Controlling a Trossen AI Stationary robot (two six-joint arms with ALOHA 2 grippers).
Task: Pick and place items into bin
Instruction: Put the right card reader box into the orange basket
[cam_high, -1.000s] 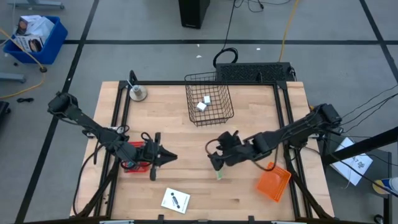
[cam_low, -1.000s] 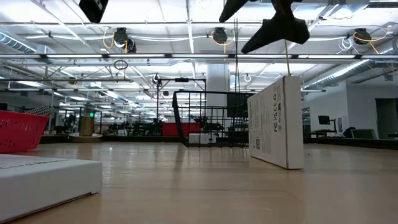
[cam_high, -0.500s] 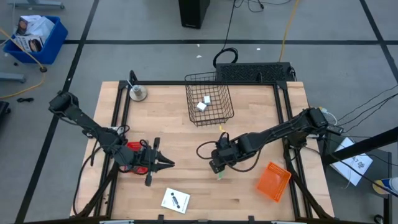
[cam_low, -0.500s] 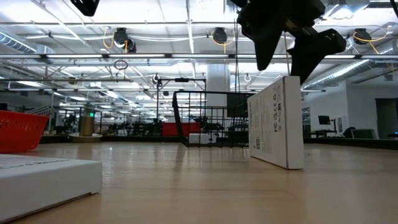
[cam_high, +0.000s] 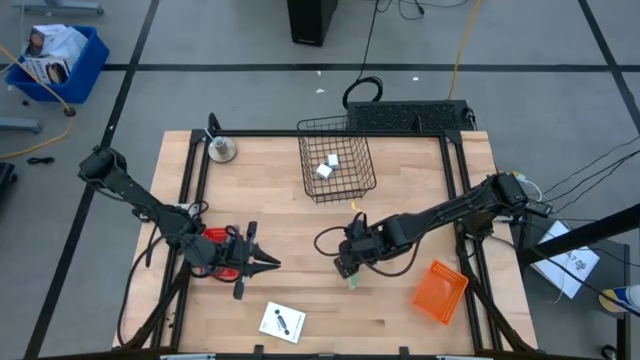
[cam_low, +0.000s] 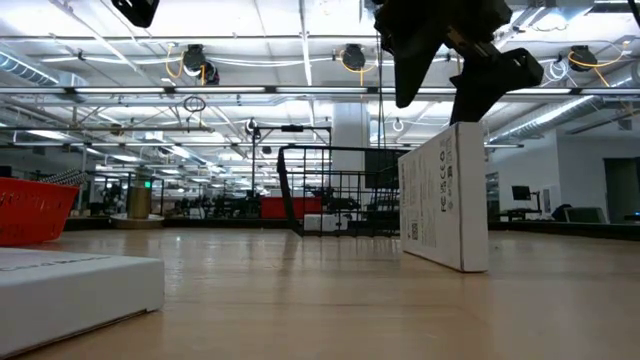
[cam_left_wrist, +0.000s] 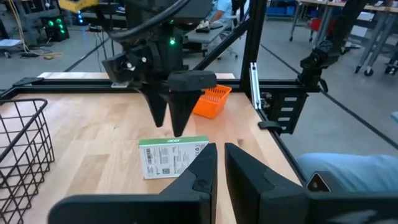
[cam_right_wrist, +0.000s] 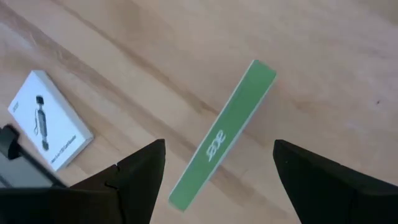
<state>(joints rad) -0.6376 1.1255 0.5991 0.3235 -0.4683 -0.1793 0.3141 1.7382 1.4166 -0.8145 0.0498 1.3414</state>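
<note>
While the right gripper (cam_high: 347, 266) is held over a green-edged white box (cam_right_wrist: 222, 138) standing on edge near the middle of the wooden table (cam_high: 400, 310), its fingers (cam_right_wrist: 130, 177) are spread wide to either side of the box, apart from it. The left gripper (cam_high: 266, 262), fingers nearly together and empty, is kept raised near the table's left side. Two small white blocks (cam_high: 327, 166) are seen inside the wire basket (cam_high: 337, 185); a white card box (cam_high: 281, 322) lies flat near the front edge.

Right gripper (cam_right_wrist: 214, 177), fingers wide apart, straddles the upright green-edged box (cam_right_wrist: 224, 134) w/ bare table (cam_high: 400, 310) either side; wire bin (cam_high: 336, 165) beyond, orange basket (cam_high: 440, 291) beside, flat white box (cam_right_wrist: 48, 118) nearby.
</note>
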